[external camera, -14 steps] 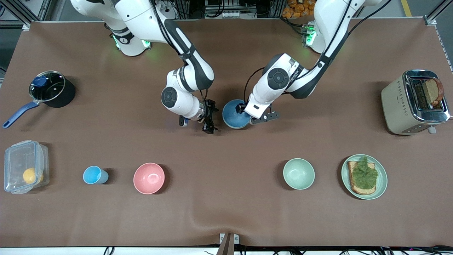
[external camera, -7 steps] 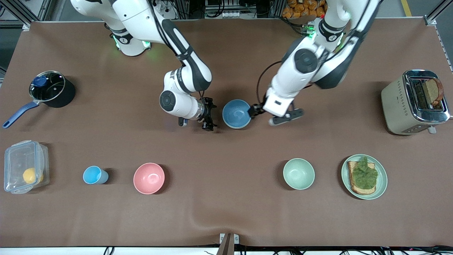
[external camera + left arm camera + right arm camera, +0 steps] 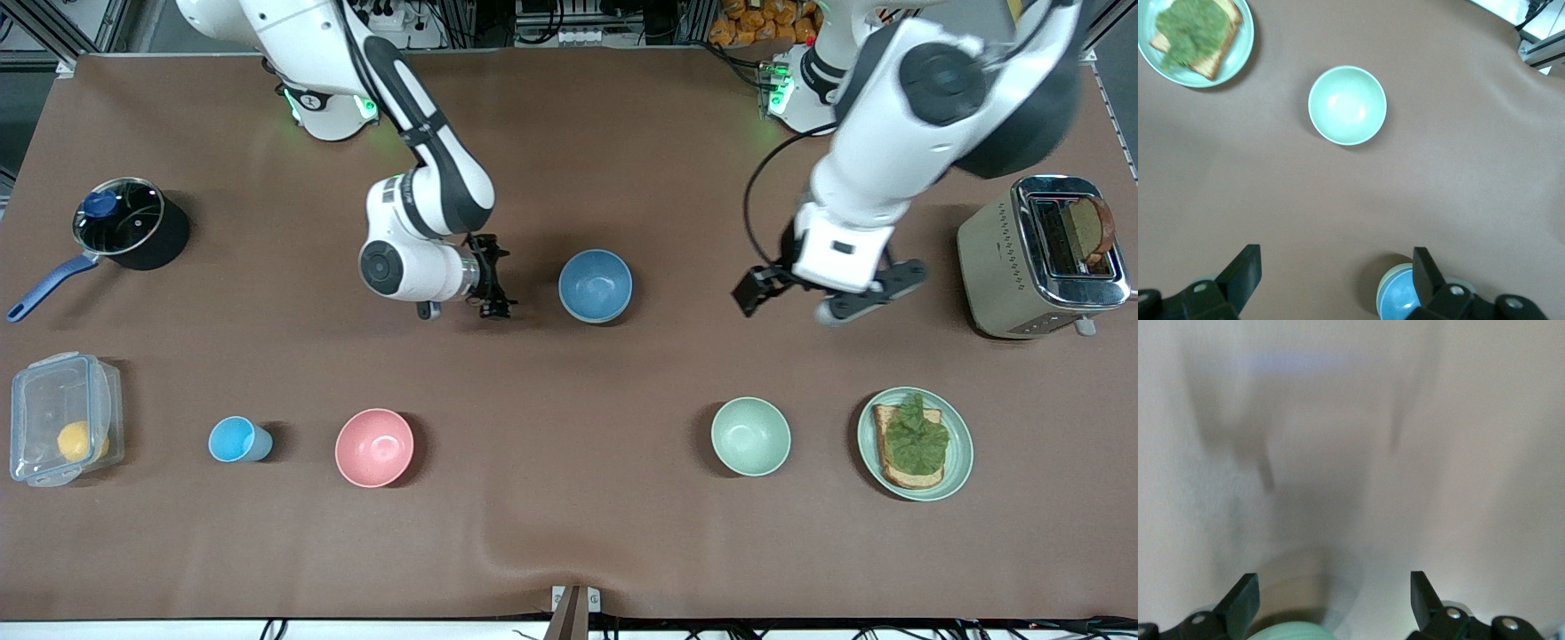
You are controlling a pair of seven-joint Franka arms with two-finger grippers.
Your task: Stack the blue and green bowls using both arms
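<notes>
The blue bowl (image 3: 596, 285) sits upright on the desk (image 3: 569, 533) midway between the two arms, nothing gripping it. The green bowl (image 3: 750, 436) rests nearer the front camera, toward the left arm's end, beside a plate (image 3: 958, 462) of toast. The left gripper (image 3: 827, 298) hangs over bare desk by the toaster (image 3: 1005, 258), fingers spread and empty. The right gripper (image 3: 492, 277) hovers beside the blue bowl, fingers seemingly spread too.
</notes>
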